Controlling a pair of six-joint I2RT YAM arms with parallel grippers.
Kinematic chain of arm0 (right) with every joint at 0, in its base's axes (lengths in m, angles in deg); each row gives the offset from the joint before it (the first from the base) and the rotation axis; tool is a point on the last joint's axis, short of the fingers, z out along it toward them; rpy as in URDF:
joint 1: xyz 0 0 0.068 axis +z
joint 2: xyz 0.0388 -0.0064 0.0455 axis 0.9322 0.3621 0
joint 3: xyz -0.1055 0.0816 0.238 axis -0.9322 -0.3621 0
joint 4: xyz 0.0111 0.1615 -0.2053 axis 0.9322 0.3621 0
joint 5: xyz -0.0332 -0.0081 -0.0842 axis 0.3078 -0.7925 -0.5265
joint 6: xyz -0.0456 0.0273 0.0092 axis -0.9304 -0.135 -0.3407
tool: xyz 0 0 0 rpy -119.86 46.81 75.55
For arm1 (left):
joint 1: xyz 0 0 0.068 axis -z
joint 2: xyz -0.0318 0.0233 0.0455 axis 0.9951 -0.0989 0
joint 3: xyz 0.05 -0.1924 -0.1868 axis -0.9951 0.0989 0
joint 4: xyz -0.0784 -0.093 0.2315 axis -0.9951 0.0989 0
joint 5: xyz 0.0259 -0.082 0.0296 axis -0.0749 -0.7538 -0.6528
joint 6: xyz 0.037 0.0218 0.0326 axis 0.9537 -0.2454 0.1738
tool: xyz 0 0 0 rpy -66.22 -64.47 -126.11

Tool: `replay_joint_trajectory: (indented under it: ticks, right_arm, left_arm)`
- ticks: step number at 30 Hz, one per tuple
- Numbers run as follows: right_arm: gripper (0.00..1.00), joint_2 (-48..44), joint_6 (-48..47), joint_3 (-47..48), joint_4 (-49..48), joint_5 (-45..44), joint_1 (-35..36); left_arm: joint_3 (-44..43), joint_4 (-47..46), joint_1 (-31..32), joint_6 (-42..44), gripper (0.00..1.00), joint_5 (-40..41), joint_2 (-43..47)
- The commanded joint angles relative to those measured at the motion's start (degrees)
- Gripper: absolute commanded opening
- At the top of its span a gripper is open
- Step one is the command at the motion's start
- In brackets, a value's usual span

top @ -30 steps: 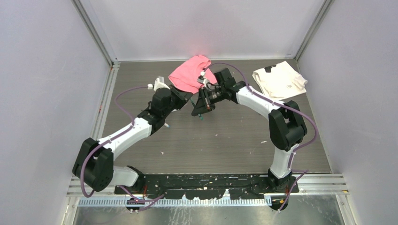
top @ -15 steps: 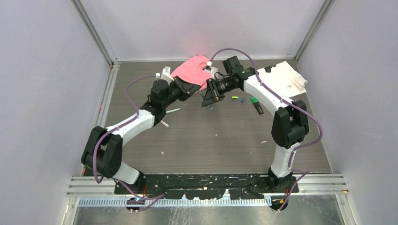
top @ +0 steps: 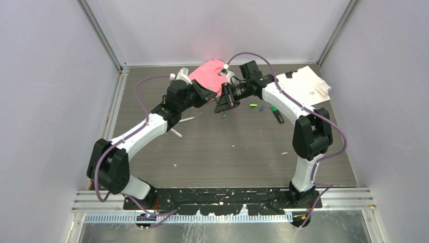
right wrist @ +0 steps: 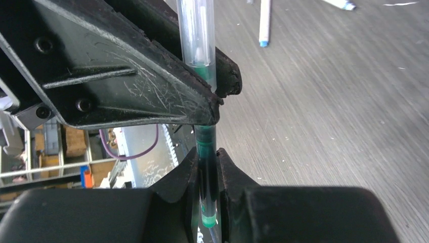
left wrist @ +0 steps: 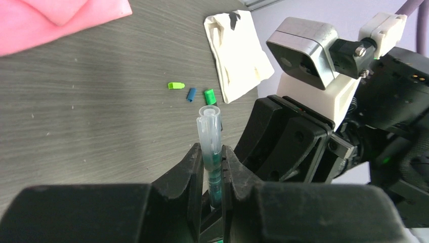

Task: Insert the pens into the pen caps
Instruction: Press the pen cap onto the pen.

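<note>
My left gripper (left wrist: 213,158) is shut on a clear pen cap (left wrist: 210,129). My right gripper (right wrist: 207,163) is shut on a dark green pen (right wrist: 206,152). The pen's front end sits inside the clear cap (right wrist: 197,35). The two grippers meet nose to nose above the table, the left gripper (top: 206,96) and the right gripper (top: 221,103). A bright green cap (top: 253,105), a blue cap (top: 262,107) and a stubby black highlighter with a green cap (top: 276,114) lie to the right. Two white pens (top: 186,119) lie under the left arm.
A pink cloth (top: 206,75) lies at the back, just behind the grippers. A white cloth (top: 302,86) lies at the back right. White specks of debris dot the table's front half. Walls close in the table on three sides.
Both grippers have moved toward the back and come closer together, with pen and cap meeting. The right arm swung aside, uncovering the caps and highlighter.
</note>
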Motion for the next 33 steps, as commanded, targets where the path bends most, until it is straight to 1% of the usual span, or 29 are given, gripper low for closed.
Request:
replay_joint_trajectory:
  ticks: [1, 2, 6, 9, 12, 17, 19, 21, 22, 24, 25, 27, 29, 30, 33]
  right_arm:
    - [0.01, -1.71, 0.47, -2.47, -18.27, -0.61, -1.05]
    - [0.01, -2.05, -0.07, -3.29, -18.23, -0.14, -1.04]
    - [0.01, -2.58, -0.49, -4.77, -18.21, 0.83, -1.16]
    - [0.01, -2.42, 0.16, -4.66, -18.77, 1.49, -1.17]
    - [0.01, -2.29, 1.69, -4.92, -20.08, 2.5, -1.13]
    - [0.01, -2.45, 1.93, -5.17, -20.42, 3.45, -1.16]
    - [0.01, -2.38, 1.77, -5.02, -20.38, 3.88, -1.23]
    - [0.01, -2.05, 0.69, -3.54, -18.13, 4.18, -1.38]
    - [0.01, -1.67, -1.11, -1.93, -15.27, 4.42, -1.55]
    - [0.01, -0.9, -7.03, 3.28, -7.28, 4.96, -1.94]
    - [0.01, -0.51, -10.64, 6.05, -3.63, 5.26, -2.34]
    - [0.01, -0.38, -18.25, 11.27, 2.36, 6.63, -3.03]
    - [0.01, -1.17, -23.79, 14.15, 6.09, 8.55, -3.75]
    - [0.01, -1.82, -26.19, 15.13, 7.11, 9.46, -3.93]
    - [0.01, -4.16, -31.38, 16.84, 7.89, 12.41, -4.36]
  left_arm:
    - [5.72, 1.42, 2.99, -3.07, 0.07, -9.68, 6.28]
    - [6.2, 0.69, 2.44, -3.41, 0.09, -9.44, 7.06]
    - [6.66, -0.09, 1.05, -3.24, 0.32, -10.12, 8.59]
    - [6.55, -0.63, 0.58, -2.73, 0.44, -12.22, 8.65]
    - [6.87, -0.62, 0.23, -2.11, 0.5, -13.74, 9.24]
    - [9.0, -0.56, -1.28, -0.49, 0.54, -15.25, 12.94]
    - [10.6, -2.95, -3.21, 0.27, 0.54, -16.92, 15.24]
    - [11.78, -6.27, -5.44, 2.21, 0.55, -19.07, 18.32]
    - [11.86, -7.84, -6.72, 3.14, 0.57, -19.81, 19.5]
    - [11.34, -12.71, -8.84, 5.2, 0.65, -21.25, 21.29]
    - [10.58, -13.91, -9.67, 6.83, 0.72, -21.75, 21.85]
    - [7.47, -14.45, -10.89, 11.06, 0.78, -23.27, 21.88]
    - [3.65, -15.29, -11.87, 12.63, 0.81, -25.44, 20.65]
    - [2.11, -16.64, -12.33, 12.11, 0.82, -26.7, 19.67]
    - [-1.16, -25.33, -13.53, 8.42, 0.82, -28.92, 17.27]
